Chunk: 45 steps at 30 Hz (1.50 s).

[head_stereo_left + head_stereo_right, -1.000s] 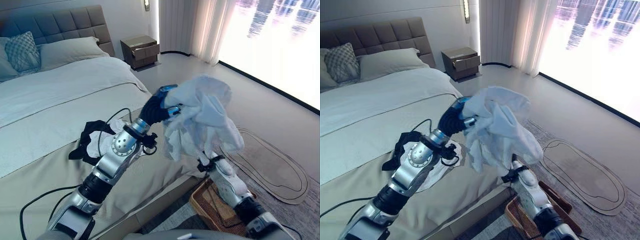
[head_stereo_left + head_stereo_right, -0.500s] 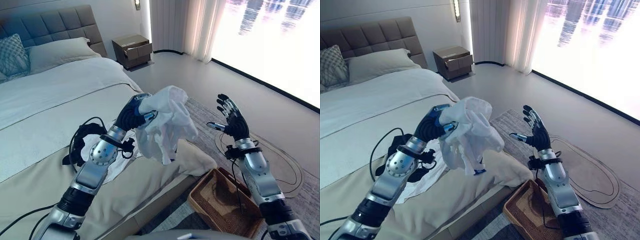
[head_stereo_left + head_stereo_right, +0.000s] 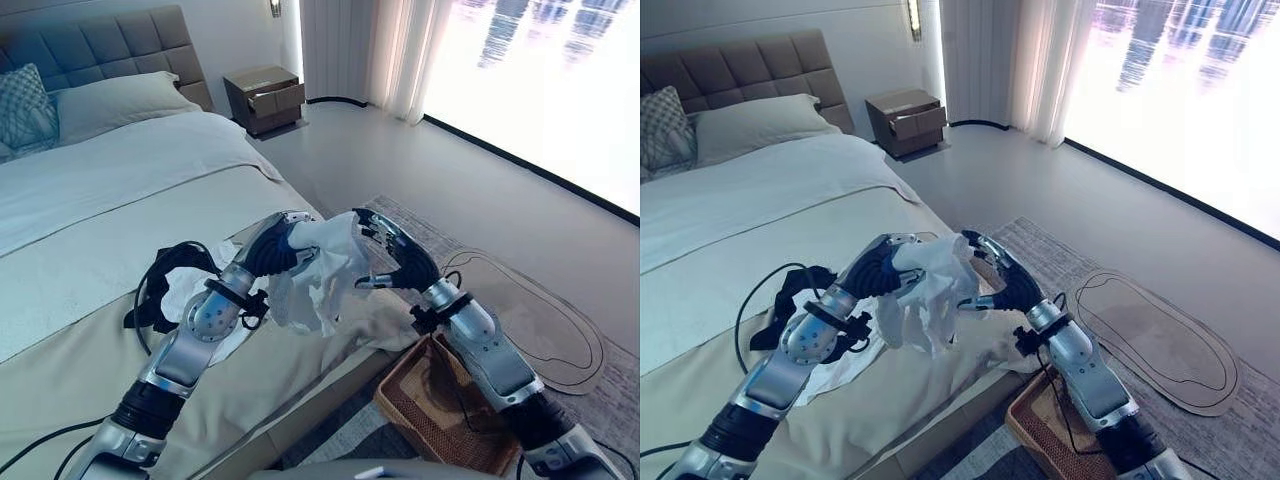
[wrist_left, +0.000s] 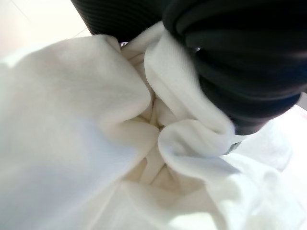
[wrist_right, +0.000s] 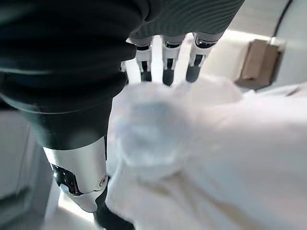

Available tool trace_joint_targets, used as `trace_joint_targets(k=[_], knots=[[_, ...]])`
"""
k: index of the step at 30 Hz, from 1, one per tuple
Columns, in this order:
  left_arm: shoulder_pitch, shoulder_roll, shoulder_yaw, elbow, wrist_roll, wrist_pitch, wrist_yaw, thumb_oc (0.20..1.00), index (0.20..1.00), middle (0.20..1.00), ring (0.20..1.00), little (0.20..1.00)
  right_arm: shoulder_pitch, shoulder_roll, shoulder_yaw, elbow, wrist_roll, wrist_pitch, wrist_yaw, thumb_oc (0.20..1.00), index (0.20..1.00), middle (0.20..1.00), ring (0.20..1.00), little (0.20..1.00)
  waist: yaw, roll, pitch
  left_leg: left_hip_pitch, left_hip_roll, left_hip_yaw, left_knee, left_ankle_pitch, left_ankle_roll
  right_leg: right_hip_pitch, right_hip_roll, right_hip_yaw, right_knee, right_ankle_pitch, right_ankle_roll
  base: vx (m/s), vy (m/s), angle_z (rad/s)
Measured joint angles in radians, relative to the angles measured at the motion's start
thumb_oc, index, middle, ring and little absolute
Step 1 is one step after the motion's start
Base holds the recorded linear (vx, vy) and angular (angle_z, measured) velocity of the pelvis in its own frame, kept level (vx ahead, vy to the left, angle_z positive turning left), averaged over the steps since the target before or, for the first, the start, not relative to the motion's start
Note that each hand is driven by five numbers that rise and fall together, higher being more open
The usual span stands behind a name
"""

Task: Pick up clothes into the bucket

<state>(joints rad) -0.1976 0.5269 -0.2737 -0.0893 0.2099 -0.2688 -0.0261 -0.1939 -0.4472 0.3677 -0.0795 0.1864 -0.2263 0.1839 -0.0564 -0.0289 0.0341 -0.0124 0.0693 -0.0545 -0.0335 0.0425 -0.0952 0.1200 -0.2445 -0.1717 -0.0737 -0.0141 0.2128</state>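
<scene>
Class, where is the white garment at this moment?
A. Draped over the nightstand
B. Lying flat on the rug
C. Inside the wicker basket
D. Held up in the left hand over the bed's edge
D: the left hand is curled round the white garment, which hangs above the bed edge, with the basket lower down on the floor.

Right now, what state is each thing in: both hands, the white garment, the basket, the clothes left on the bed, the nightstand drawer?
left hand: shut on white garment
right hand: open, fingers against the garment
white garment: bunched, held above bed edge
wicker basket: on floor, upright
dark clothing: lying on bed
nightstand: drawer slightly open
</scene>
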Motion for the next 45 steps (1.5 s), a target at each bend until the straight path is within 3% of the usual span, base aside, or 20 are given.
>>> trace_joint_targets(k=[8,18,28,43,44,45], knots=[[0.0,0.0,0.027,-0.018,0.004,0.002,0.0,0.2,0.2,0.2,0.2,0.2,-0.005,-0.08,0.021,-0.03,-0.134,0.019,0.068,1.0,1.0,1.0,1.0,1.0,0.016,-0.012,0.009,0.0,0.0,0.001,-0.005,0.0,0.0,0.001,0.0,-0.001,-0.003,0.0,0.0,0.0,0.0,0.0],[0.0,-0.037,0.026,-0.126,-0.182,0.026,-0.002,0.2,0.2,0.2,0.2,0.2,-0.005,-0.009,0.027,0.088,-0.371,0.025,-0.045,1.0,1.0,1.0,1.0,1.0,0.016,-0.018,0.023,0.001,-0.002,0.001,-0.005,0.0,0.0,0.002,-0.002,-0.001,-0.004,0.0,0.0,0.0,0.0,0.0],[-0.001,-0.088,0.016,-0.155,-0.354,0.027,0.0,0.2,0.2,0.2,0.2,0.2,-0.009,0.062,0.064,0.16,-0.331,0.038,-0.089,1.0,1.0,1.0,1.0,1.0,0.017,-0.013,0.027,0.001,-0.002,0.0,-0.004,0.0,0.0,0.003,-0.002,-0.002,-0.004,0.0,0.0,0.0,0.0,0.0],[-0.004,-0.095,-0.025,-0.166,-0.406,0.028,0.009,0.2,0.2,0.2,0.2,0.2,-0.05,0.093,0.127,0.17,-0.125,0.049,-0.104,1.0,1.0,1.0,1.0,1.0,0.019,0.0,0.036,0.0,-0.002,-0.001,-0.004,0.0,0.0,0.005,-0.002,-0.003,-0.005,0.0,0.0,0.0,0.0,0.0],[-0.004,-0.096,-0.028,-0.166,-0.425,0.028,0.008,0.2,0.2,0.2,0.2,0.2,-0.051,0.093,0.139,0.171,-0.1,0.049,-0.098,0.445,0.445,0.445,0.445,0.445,0.019,0.004,0.038,0.001,-0.002,-0.001,-0.004,0.0,0.0,0.006,-0.002,-0.003,-0.005,0.0,0.0,0.0,0.0,0.0],[-0.004,-0.096,-0.028,-0.165,-0.43,0.028,0.008,0.2,0.2,0.2,0.2,0.2,-0.051,0.094,0.144,0.171,-0.083,0.049,-0.095,0.2,0.2,0.2,0.2,0.2,0.019,0.005,0.039,0.0,-0.002,-0.002,-0.004,0.0,0.0,0.006,-0.002,-0.003,-0.005,0.0,0.0,0.0,0.0,0.0]])
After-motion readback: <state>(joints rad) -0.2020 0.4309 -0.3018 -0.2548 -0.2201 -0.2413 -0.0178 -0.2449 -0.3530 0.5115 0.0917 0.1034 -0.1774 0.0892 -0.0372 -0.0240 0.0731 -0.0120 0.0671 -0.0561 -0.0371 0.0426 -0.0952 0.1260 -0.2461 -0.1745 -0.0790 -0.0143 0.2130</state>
